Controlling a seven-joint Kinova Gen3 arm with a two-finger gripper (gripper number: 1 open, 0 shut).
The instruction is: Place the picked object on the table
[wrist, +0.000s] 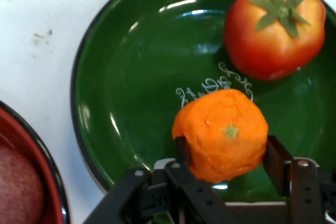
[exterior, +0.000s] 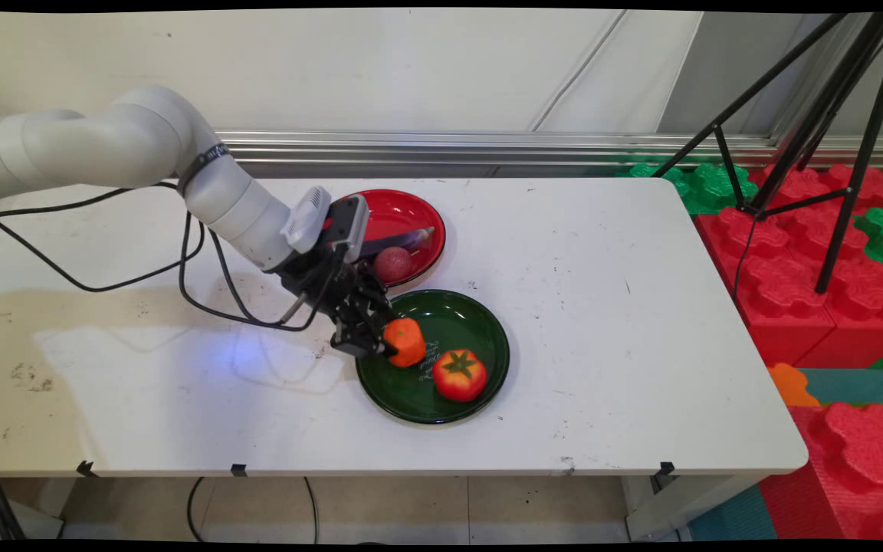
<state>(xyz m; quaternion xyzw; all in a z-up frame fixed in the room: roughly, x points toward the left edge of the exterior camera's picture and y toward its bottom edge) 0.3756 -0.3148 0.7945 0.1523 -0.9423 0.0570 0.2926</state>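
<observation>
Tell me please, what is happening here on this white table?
The white arm's black two-finger gripper is shut on an orange toy fruit, over the round green plate. A red toy tomato lies on that plate. Behind it, a round red plate holds a dark red ball-shaped fruit and a purple stick-like item.
</observation>
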